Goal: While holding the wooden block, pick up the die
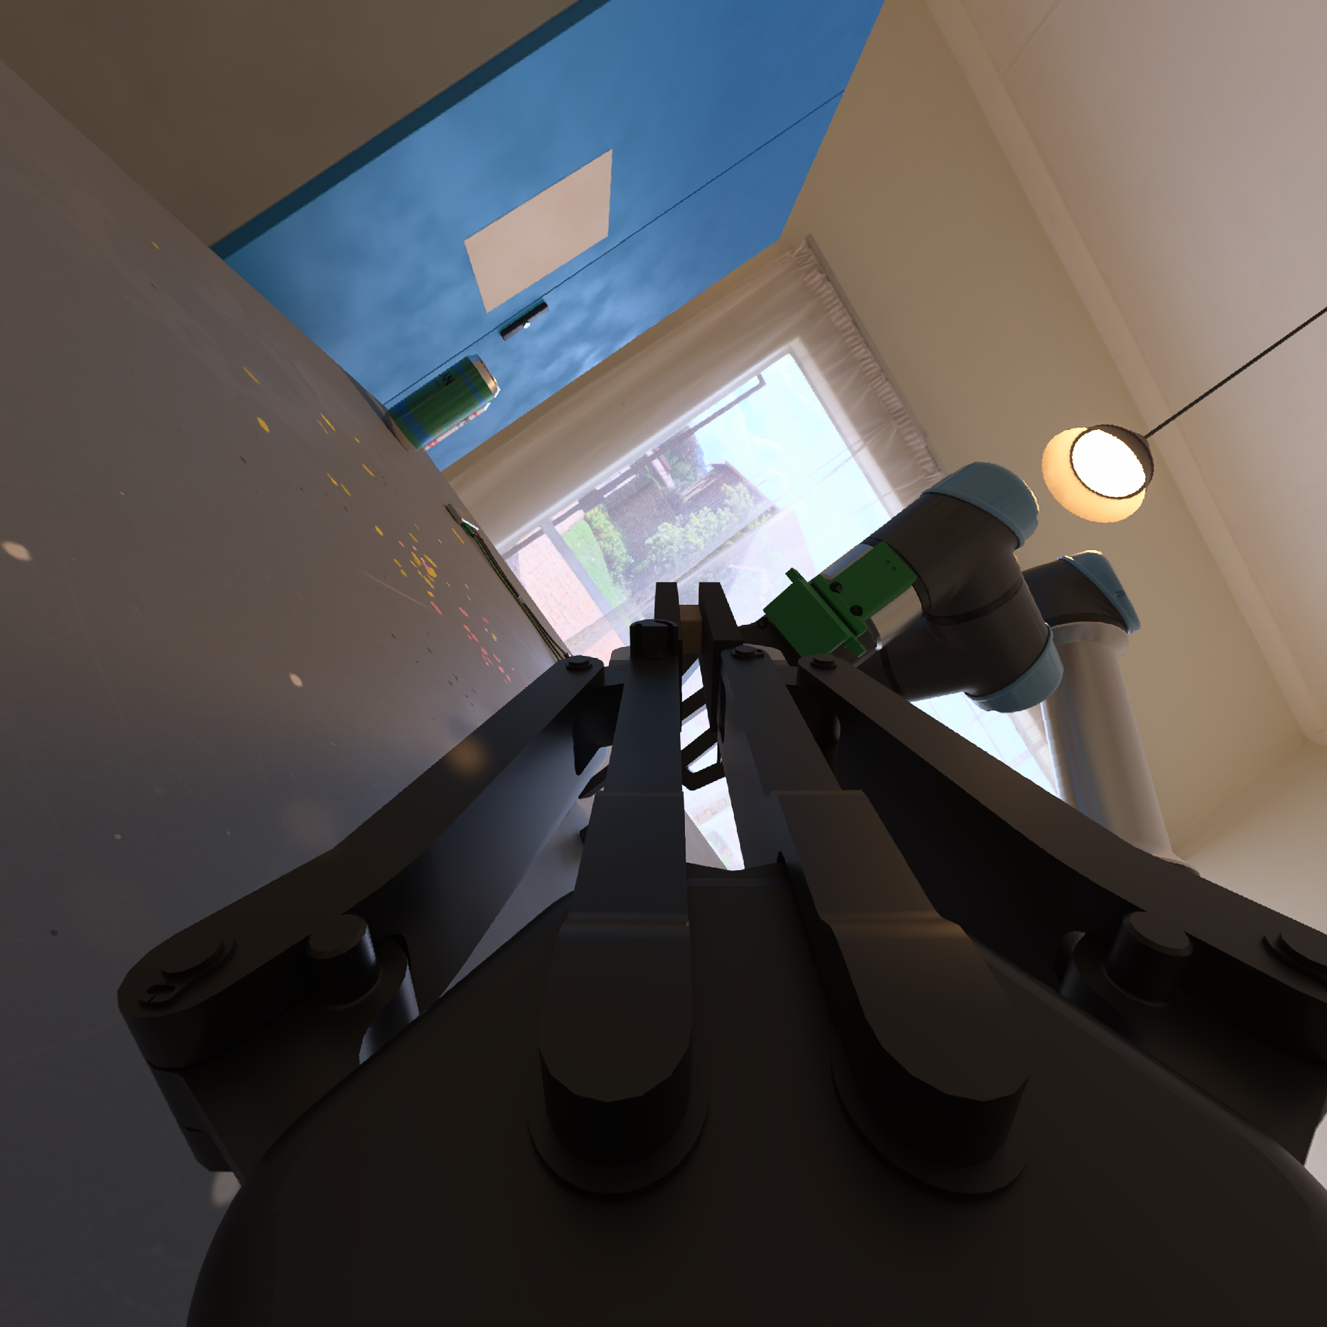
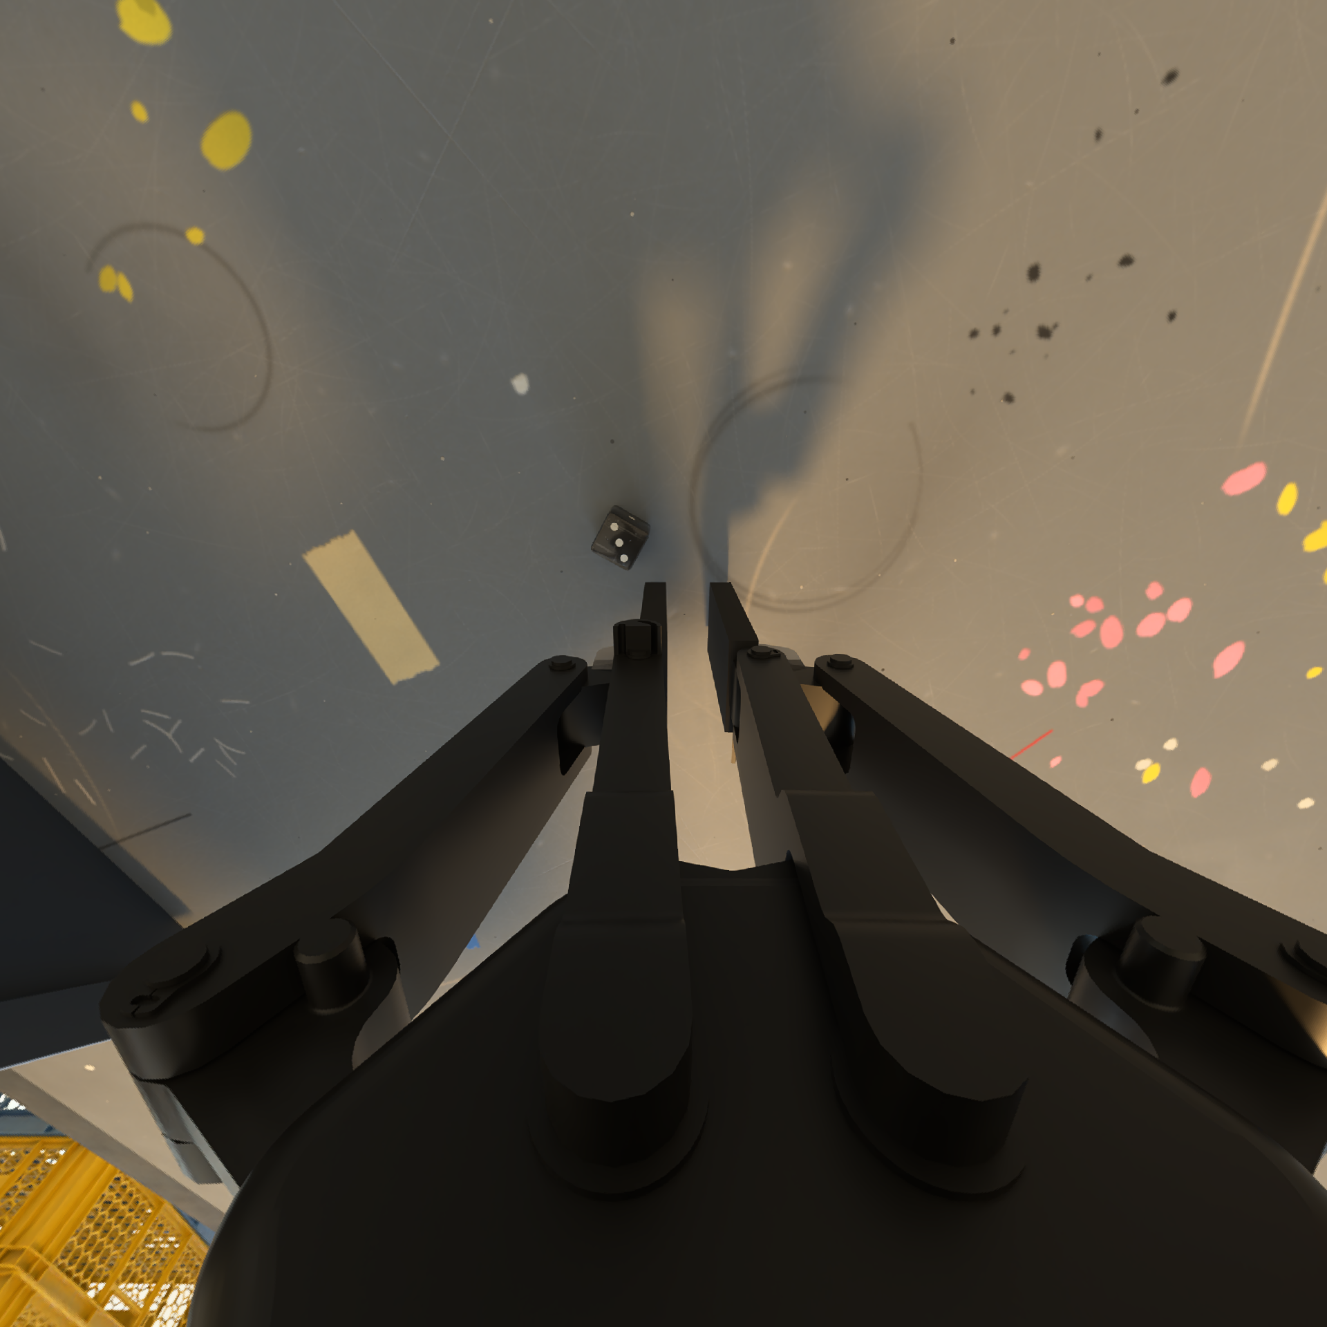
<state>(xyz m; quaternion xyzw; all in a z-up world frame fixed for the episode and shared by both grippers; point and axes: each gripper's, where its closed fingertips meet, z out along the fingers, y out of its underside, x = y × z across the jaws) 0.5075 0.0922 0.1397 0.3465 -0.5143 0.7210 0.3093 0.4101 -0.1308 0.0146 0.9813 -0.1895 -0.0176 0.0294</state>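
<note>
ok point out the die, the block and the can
die [image 2: 620, 537]: right wrist view, its face with white pips
block [image 1: 690, 625]: left wrist view, tan strip between the fingertips
can [image 1: 443, 402]: left wrist view, its green side

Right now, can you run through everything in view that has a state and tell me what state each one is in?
Left hand: shut on the wooden block, raised off the table.
Wooden block: clamped between the left hand's fingers.
Right hand: narrow gap, empty, above the table.
Die: resting on the table, not gripped, left of the right hand's tips.
Can: upright on the table.
Hanging lamp: lit.
</note>
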